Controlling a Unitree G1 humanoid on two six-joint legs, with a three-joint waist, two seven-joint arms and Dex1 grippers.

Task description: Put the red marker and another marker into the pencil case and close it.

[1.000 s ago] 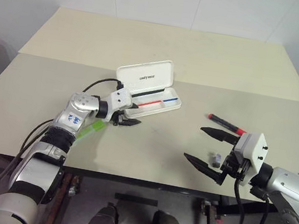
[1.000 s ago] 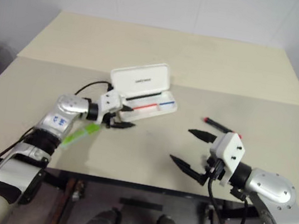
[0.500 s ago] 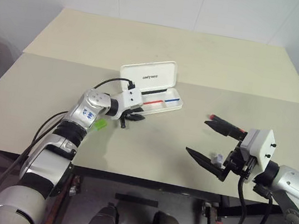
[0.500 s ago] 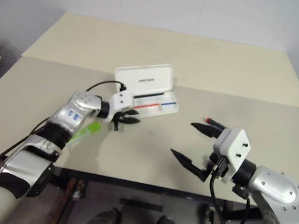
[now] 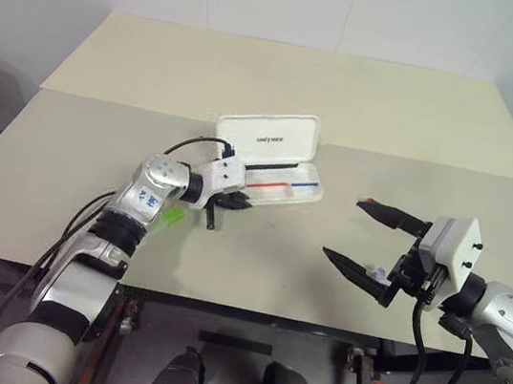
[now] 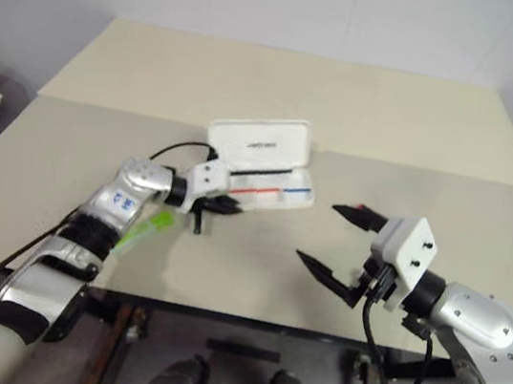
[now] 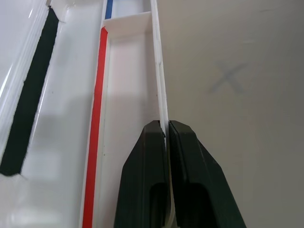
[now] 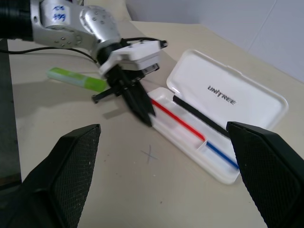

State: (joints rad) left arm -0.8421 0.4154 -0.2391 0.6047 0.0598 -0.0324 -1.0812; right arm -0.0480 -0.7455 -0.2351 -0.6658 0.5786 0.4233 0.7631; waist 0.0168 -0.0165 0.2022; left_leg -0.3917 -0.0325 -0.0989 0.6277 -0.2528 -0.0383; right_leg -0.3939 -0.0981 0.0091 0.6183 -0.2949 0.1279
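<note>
Black fingers of the left gripper (image 7: 166,137) were pinched shut on the thin front wall of the pencil case (image 5: 277,184), at its left end. The white case lay open mid-table, lid raised, a red and blue line inside. The light green marker (image 6: 143,229) lay beside that arm. The right gripper (image 5: 372,241) hovered wide apart, holding nothing, over the tabletop (image 5: 256,260) near the front edge.
</note>
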